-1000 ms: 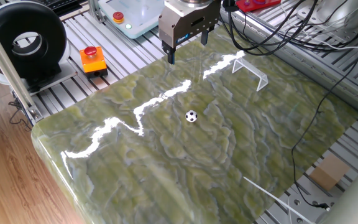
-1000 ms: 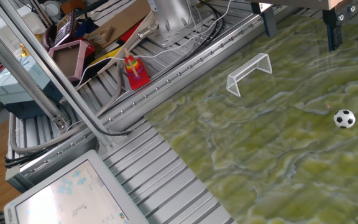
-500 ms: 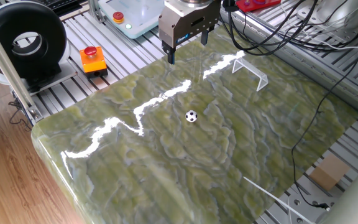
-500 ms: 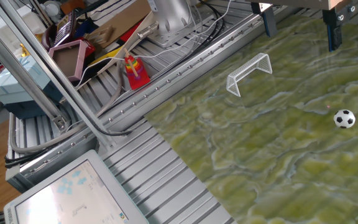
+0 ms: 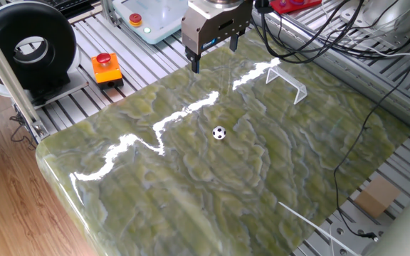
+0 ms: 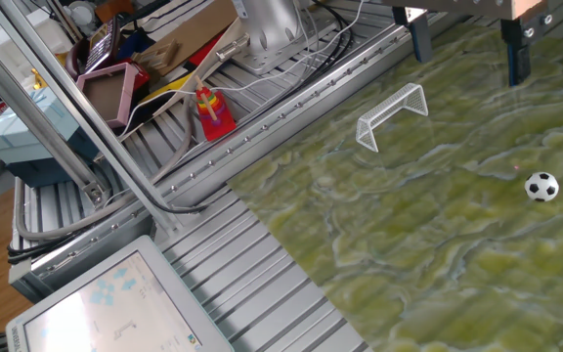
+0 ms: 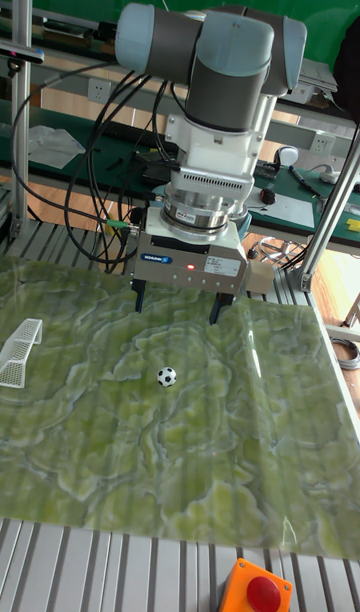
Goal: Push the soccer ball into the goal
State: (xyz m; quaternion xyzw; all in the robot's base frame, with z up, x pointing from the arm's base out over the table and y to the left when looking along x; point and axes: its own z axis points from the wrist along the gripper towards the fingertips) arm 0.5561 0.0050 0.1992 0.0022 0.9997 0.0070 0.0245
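The soccer ball (image 5: 219,132) (image 6: 541,186) (image 7: 166,376) lies still on the green marbled tabletop (image 5: 191,192), near its middle. The goal (image 5: 287,80) (image 6: 394,115) (image 7: 20,352), a small white frame, stands at the table's far edge, several ball-widths from the ball. My gripper (image 5: 214,53) (image 6: 469,51) (image 7: 177,305) hangs open at the table's back edge with its fingertips close to the surface. It holds nothing between its fingers. It stands behind the ball and apart from it, with the goal off to one side.
An orange box with a red button (image 5: 107,67) and a black round drum (image 5: 27,46) sit off the table's left. Cables (image 5: 347,35) run behind the goal. A red bottle (image 6: 213,115) and a screen (image 6: 115,303) lie beyond the aluminium rails.
The gripper has shifted slightly sideways, seen as a small move to the left in the other fixed view. The ball and the goal have not moved.
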